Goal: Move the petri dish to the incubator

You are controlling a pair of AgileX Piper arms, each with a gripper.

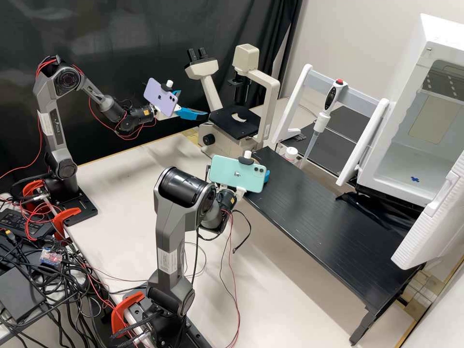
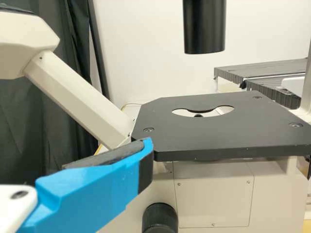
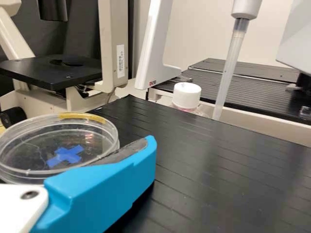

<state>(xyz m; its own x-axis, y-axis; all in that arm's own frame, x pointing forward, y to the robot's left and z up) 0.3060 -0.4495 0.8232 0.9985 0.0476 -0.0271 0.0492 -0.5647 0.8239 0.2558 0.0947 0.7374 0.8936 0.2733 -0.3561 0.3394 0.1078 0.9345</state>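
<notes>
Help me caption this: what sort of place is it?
Probably a biology laboratory: a cream, black-staged microscope, a white, red-topped pipette and a clear, round plastic petri dish.

You have 1 open lane over the black platform (image 1: 309,208), up to the incubator's (image 1: 437,38) open front. Obstacles for you: capped bottle (image 3: 186,97), pipette (image 1: 320,123) and 2 white uprights (image 1: 368,140) along the platform's far edge, door (image 1: 430,227) by its right end, microscope (image 1: 271,104) off its far left corner.
</notes>
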